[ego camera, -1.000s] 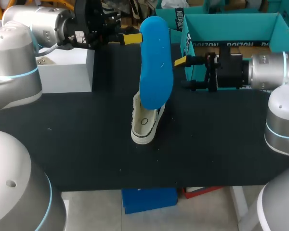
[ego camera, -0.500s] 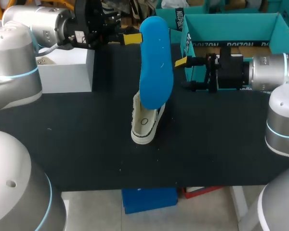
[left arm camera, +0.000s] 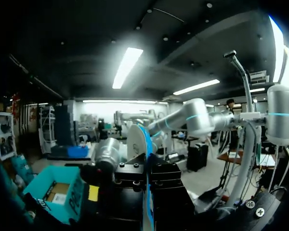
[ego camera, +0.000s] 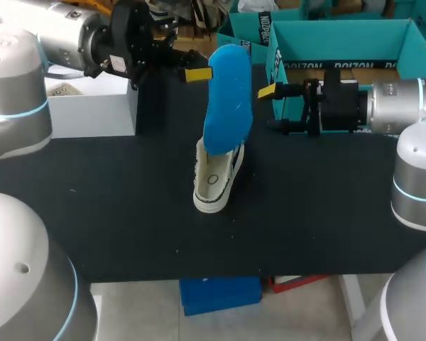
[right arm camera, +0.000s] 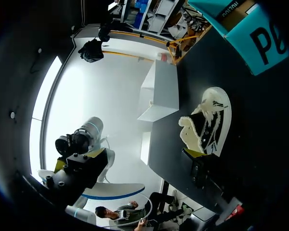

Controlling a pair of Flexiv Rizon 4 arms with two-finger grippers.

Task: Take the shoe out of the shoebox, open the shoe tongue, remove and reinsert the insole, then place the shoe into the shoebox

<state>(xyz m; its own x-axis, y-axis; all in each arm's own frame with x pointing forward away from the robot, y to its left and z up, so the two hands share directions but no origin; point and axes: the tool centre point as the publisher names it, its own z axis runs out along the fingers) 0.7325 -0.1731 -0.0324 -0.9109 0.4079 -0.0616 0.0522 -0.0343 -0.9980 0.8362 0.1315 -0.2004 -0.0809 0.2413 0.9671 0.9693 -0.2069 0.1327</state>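
A white canvas shoe (ego camera: 214, 183) stands on the black table, and the right wrist view sees it from the side. My left gripper (ego camera: 199, 73) is shut on the upper end of a blue insole (ego camera: 228, 101). The insole hangs upright with its lower end in the air, clear of the shoe. In the left wrist view the insole (left arm camera: 147, 187) runs edge-on between the left gripper's fingers. My right gripper (ego camera: 272, 108) is open and empty, just right of the insole and apart from it. The teal shoebox (ego camera: 412, 41) stands open at the back right.
A white box (ego camera: 92, 106) sits at the back left of the table, under my left arm. The shoebox's teal lid (ego camera: 243, 27) stands behind the insole. Bare black tabletop lies in front of the shoe.
My left arm has shifted a little to the right and lowered the insole, whose top now sits lower and leans right. The right arm and the shoe have not moved.
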